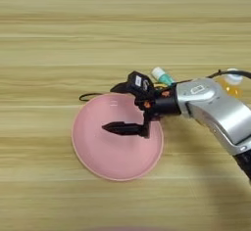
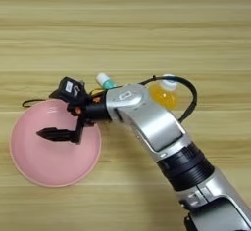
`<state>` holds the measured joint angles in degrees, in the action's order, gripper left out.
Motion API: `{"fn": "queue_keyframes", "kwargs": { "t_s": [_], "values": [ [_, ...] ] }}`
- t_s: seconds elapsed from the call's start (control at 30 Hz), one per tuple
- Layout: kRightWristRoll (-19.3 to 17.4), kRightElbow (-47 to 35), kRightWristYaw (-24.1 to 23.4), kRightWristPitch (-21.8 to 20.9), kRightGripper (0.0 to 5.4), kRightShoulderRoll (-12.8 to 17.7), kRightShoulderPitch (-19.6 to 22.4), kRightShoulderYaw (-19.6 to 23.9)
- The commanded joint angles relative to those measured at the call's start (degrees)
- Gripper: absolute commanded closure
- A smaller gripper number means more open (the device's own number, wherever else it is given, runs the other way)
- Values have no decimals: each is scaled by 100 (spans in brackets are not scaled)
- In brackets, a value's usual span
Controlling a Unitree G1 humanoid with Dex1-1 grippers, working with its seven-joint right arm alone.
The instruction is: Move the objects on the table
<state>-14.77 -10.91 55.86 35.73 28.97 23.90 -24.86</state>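
Observation:
The large round pink plate (image 1: 105,156) lies at the middle of the table (image 1: 59,39). My right gripper (image 1: 128,108) reaches in from the right and stands open over the plate's far half. One black finger (image 1: 120,127) points left above the plate's middle. The other is up by the plate's far rim, beside the gripper's own black housing, and a thin strap (image 1: 88,97) trails left on the wood. Bare pink plate shows between the fingers. The small orange-juice bottle (image 2: 165,94) with its white cap stands behind my silver forearm (image 2: 152,122), partly hidden by it.
A teal-white glue stick (image 2: 105,81) lies just beyond my wrist, right of the gripper's black housing. A black cable (image 2: 191,95) on my arm loops around the bottle. Bare wood stretches across the far side and to the left of the plate.

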Motion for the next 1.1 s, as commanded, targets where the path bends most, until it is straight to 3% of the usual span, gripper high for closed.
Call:
{"fn": "queue_keyframes", "kwargs": {
  "t_s": [0.03,0.57,1.1],
  "values": [
    [181,47,65,-175,3,-34,451,-50],
    [932,952,106,-395,3,-832,782,-556],
    [1328,1666,208,-691,3,-1375,1016,-660]
  ]
}}
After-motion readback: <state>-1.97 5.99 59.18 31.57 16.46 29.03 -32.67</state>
